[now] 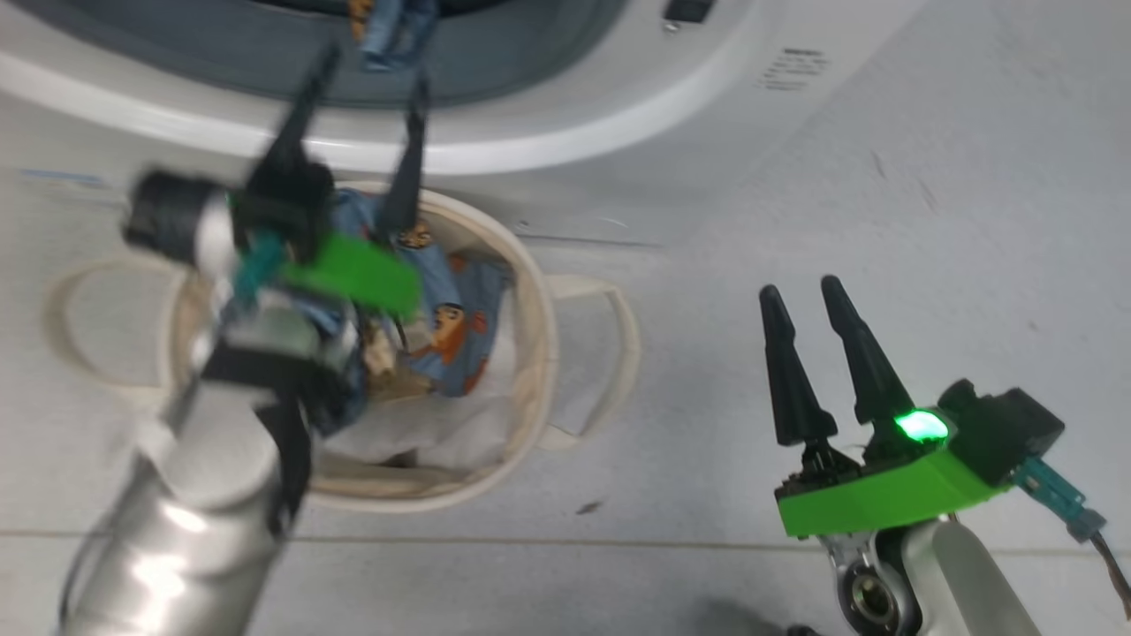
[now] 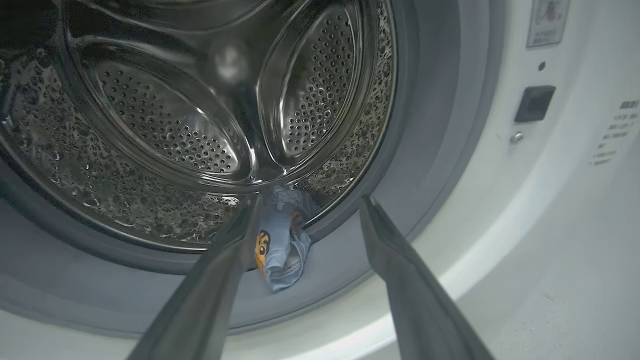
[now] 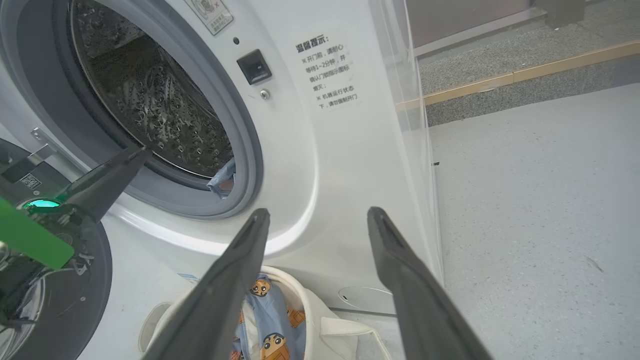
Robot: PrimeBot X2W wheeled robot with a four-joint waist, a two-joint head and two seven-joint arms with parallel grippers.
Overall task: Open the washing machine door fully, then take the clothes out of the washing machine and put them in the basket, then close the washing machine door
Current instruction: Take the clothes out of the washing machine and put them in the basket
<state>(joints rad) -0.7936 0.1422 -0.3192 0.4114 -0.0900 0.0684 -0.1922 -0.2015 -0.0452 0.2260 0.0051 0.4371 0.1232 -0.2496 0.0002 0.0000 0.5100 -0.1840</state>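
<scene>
L gripper (image 2: pixel 312 200), fingers wide apart & empty, at mouth of washing machine (image 2: pixel 550 225) drum; one piece of clothes (image 2: pixel 282 250) hangs over grey seal (image 2: pixel 435 125) just beside its finger. More garments (image 1: pixel 455 322) lie in basket (image 1: pixel 541 353) on floor (image 1: pixel 884 177) below. R gripper (image 1: pixel 800 287), fully open, holds nothing, well apart to the right.

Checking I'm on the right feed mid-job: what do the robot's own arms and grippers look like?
Both the left gripper and right gripper have two long, black, tapering fingers on a bright green base plate, with a black block behind. A teal connector with a thin dark cable runs from the right one, where a green light glows. The left forearm is a glossy silver tube.
</scene>
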